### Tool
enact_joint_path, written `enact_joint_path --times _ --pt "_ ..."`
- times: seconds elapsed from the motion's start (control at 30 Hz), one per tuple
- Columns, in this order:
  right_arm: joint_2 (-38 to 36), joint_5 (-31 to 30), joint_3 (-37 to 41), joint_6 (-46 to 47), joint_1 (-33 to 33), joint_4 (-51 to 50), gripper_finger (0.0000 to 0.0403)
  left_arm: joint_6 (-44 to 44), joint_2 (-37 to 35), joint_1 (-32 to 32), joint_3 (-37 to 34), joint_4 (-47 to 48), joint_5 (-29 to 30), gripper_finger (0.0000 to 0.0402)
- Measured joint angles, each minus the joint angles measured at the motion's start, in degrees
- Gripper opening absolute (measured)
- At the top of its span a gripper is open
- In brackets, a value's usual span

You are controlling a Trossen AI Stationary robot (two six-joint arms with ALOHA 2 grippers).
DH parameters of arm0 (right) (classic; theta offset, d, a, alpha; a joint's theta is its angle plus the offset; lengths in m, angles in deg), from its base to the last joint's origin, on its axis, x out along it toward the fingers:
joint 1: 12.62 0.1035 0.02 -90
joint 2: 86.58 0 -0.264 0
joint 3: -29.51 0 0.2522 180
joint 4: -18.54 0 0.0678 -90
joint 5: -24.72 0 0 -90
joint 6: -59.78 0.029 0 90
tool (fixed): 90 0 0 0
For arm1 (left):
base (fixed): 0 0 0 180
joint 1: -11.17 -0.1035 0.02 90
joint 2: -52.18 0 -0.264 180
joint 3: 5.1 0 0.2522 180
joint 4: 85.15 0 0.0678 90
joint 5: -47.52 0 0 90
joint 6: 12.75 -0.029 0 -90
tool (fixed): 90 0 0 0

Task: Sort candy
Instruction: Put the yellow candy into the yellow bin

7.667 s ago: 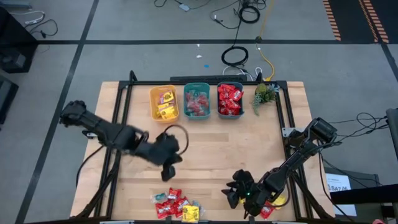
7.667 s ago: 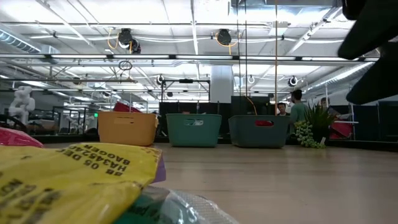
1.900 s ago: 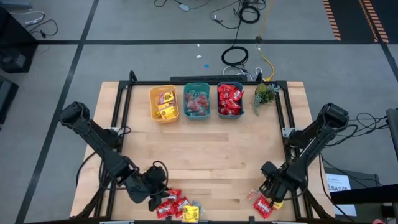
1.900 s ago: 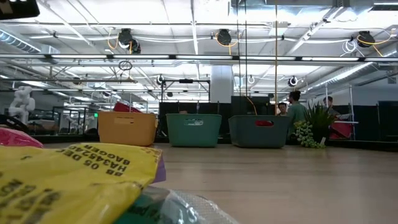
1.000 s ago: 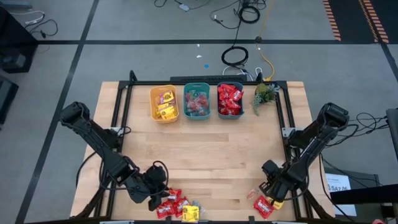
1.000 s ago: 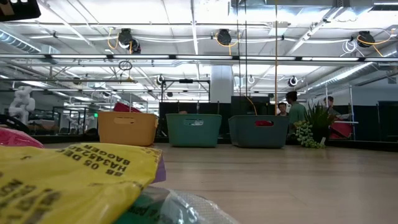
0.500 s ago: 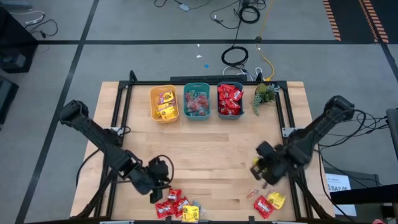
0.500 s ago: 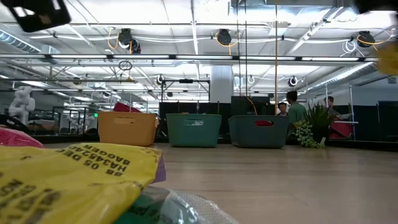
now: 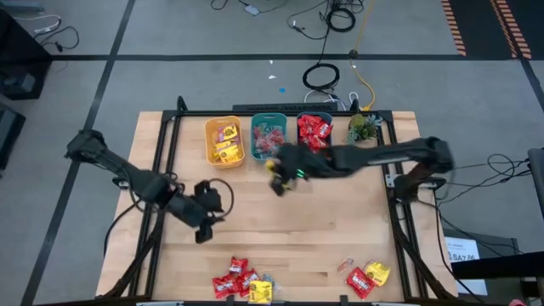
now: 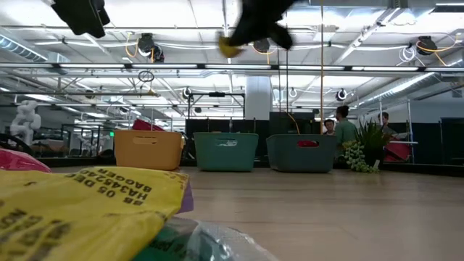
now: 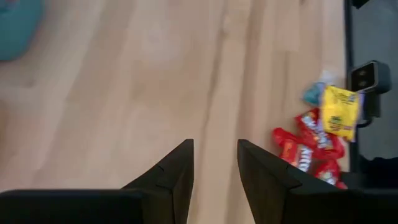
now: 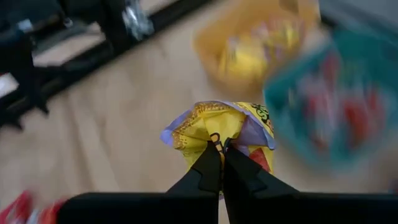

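My right gripper [image 12: 217, 151] is shut on a yellow candy packet [image 12: 219, 127] and hangs above the table just in front of the yellow bin [image 9: 224, 141] and the teal bin [image 9: 269, 138]. In the low view it shows high up [image 10: 255, 20], the packet [image 10: 230, 48] at its tip. My left gripper [image 11: 214, 167] is open and holds nothing. It hangs over bare wood at the left [image 9: 204, 228], away from the red and yellow candy pile [image 11: 317, 144] by the near edge. My right gripper pinches the yellow packet by a crumpled edge [image 12: 214, 138] between its two fingertips. The fingers slant down toward the bins. The packet sticks out past the fingertips, lifted clear of the table.
A third bin with red packets [image 9: 314, 136] stands to the right of the teal one, and a small green plant [image 9: 361, 127] beside it. More candy lies near the front edge at the left [image 9: 242, 280] and the right [image 9: 367, 276]. Bare wood lies between the bins and the piles.
My right gripper has risen from the pile at the near right corner and swung fast toward the far edge and the left, carrying the yellow packet to the bins. My left gripper, now open, has drawn back from the near-left pile toward the table's middle.
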Motion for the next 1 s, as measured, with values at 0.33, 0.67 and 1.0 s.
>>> enact_joint_path --times 0.33,0.67,1.0 --pt "26.5 7.2 -19.5 -13.4 -12.0 22.3 0.0 -4.6 -12.1 -5.2 0.0 6.1 -0.2 0.0132" --pt "45.2 7.7 -30.3 -9.6 -16.7 33.6 0.0022 -2.6 -18.7 -5.7 0.0 10.1 -0.2 0.0132" --pt "45.4 11.9 -31.5 -9.6 -17.6 33.7 0.0157 -4.3 -19.5 -5.7 0.0 10.6 -0.2 0.0132"
